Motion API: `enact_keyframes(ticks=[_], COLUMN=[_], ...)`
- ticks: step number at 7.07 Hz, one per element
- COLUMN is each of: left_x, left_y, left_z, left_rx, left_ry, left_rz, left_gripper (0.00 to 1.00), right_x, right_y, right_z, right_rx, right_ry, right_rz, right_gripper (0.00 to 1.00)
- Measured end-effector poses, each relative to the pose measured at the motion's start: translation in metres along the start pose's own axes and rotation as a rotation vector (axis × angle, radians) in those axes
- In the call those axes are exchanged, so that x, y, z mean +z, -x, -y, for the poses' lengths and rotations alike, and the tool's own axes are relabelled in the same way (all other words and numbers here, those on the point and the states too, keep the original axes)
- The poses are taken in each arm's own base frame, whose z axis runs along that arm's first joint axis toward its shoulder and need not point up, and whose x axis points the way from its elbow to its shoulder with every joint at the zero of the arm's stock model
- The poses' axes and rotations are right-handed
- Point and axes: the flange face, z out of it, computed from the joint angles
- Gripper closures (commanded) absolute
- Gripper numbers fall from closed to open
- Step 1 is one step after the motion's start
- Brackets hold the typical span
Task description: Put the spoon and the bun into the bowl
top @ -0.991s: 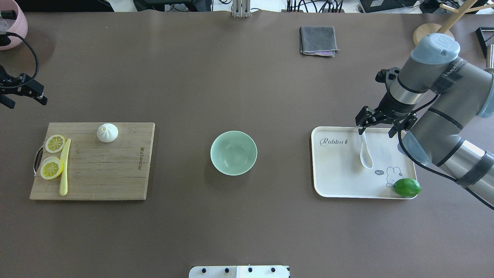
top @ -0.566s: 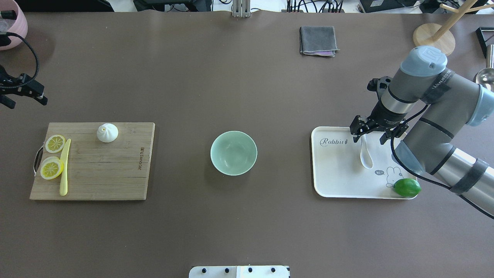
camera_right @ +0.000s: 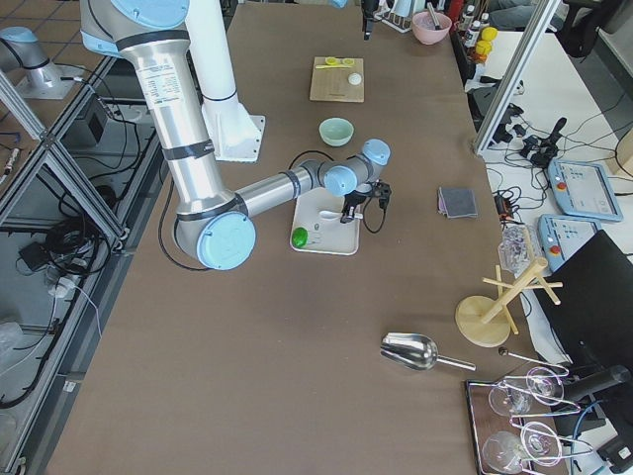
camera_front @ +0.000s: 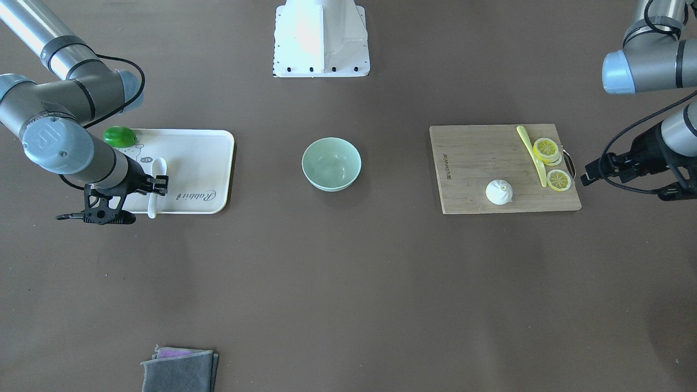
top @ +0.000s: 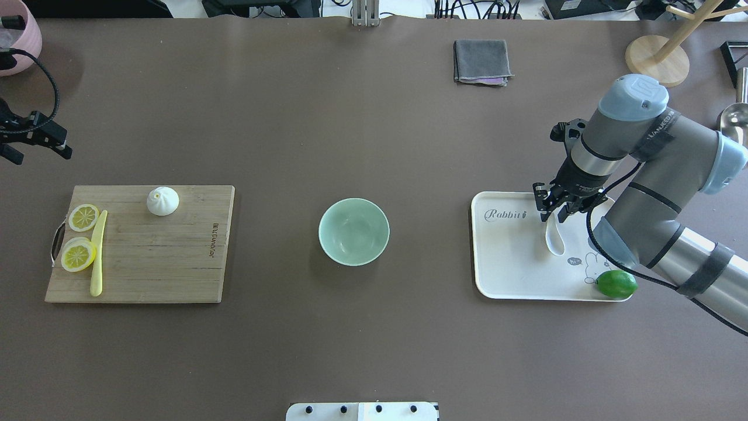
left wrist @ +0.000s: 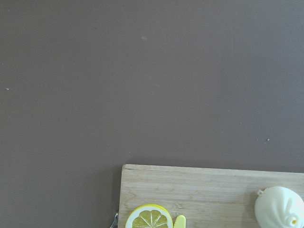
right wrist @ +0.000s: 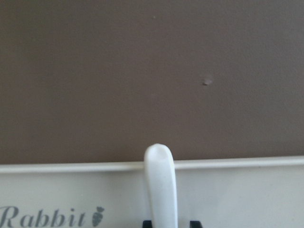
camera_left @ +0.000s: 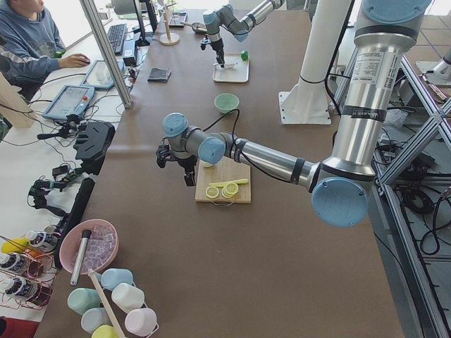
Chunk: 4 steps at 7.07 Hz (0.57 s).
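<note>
The white spoon (top: 554,238) lies on the white tray (top: 508,263) at the right. My right gripper (top: 553,215) is down over its handle, with a finger close against each side. In the right wrist view the handle (right wrist: 160,185) runs between the two black fingertips (right wrist: 194,223). The white pleated bun (top: 162,200) sits on the far edge of the wooden cutting board (top: 163,263) at the left. The mint-green bowl (top: 353,231) stands empty in the middle. My left gripper (top: 35,153) is open and empty, beyond the board's far left corner.
Two lemon slices (top: 83,217) and a long yellow utensil (top: 97,257) lie on the board's left side. A green lime (top: 616,283) sits on the tray's near right corner. A folded grey cloth (top: 481,61) and a wooden stand (top: 655,55) are at the far side.
My right gripper moved left and down over the spoon's handle, and its wide-open jaws closed in on it. The spoon has not moved. The left arm is still.
</note>
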Motion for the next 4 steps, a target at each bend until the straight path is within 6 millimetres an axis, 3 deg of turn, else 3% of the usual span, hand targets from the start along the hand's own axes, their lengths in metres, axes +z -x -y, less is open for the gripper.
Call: enact_keyframes(ticks=[2, 4], left_x=[0.004, 0.013], left_y=[-0.011, -0.060], left_z=[-0.003, -0.020], left_rx=[-0.010, -0.049], left_ry=[0.007, 0.014], left_rz=[-0.003, -0.011], left_gripper=[0.03, 0.03], right_x=[-0.003, -0.015], right_y=[0.002, 0.021], right_z=[-0.001, -0.001], right_rx=[0.000, 0.039], right_ry=[-0.004, -0.019], right_rz=[0.004, 0.027], right_gripper=[1.00, 1.00])
